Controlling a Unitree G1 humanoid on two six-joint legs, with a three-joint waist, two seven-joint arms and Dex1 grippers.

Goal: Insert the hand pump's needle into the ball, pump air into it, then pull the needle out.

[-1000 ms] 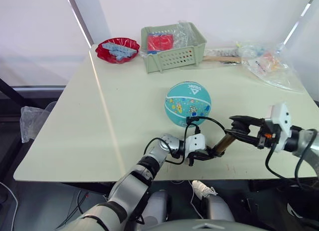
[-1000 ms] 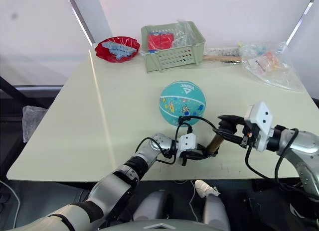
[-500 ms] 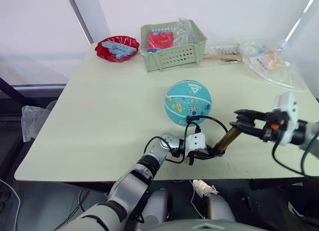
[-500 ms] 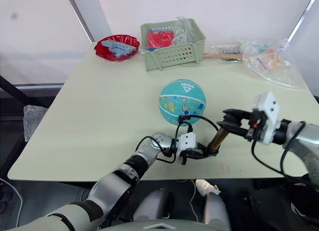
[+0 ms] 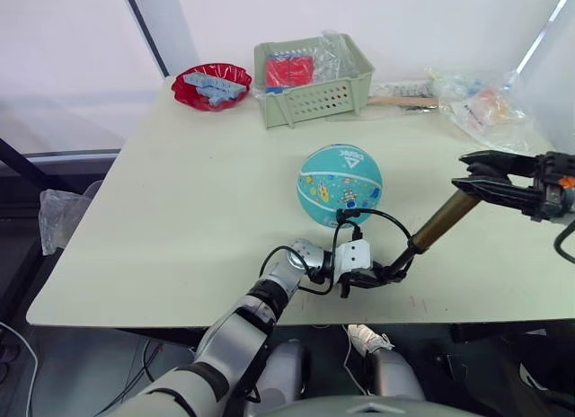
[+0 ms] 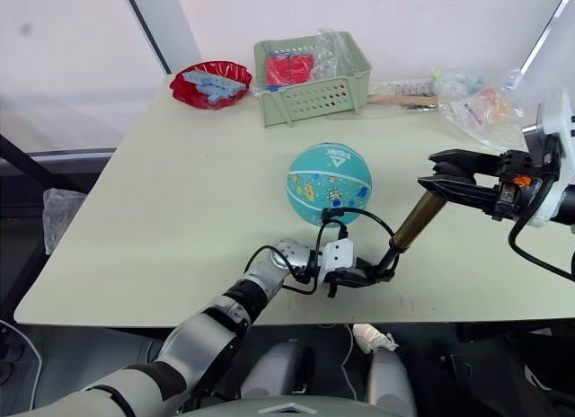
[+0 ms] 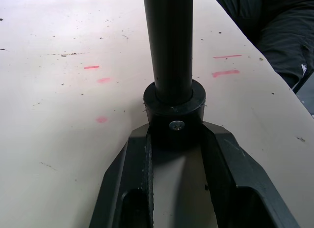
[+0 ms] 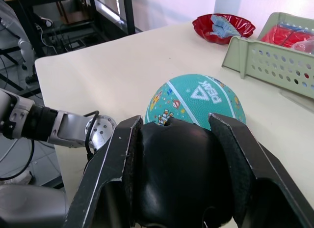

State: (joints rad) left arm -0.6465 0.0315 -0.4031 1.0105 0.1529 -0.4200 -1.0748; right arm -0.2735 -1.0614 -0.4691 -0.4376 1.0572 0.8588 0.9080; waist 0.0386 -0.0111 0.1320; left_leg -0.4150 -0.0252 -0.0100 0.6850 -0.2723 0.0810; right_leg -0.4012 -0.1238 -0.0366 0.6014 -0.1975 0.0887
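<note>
My left gripper (image 5: 382, 275) clamps the pump (image 5: 444, 221) base; my right gripper (image 5: 476, 176) grips its handle. I pull straight along the barrel, keeping the hose (image 5: 377, 217) slack toward the ball (image 5: 340, 185).

light: bright, even, diffuse | shadows: soft, faint | glare: pale backdrop washed out | focus: sharp

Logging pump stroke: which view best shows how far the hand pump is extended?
Left eye view: the hand pump runs whole from left gripper to right gripper. Left wrist view shows its base clamped; right wrist view, its handle.
</note>
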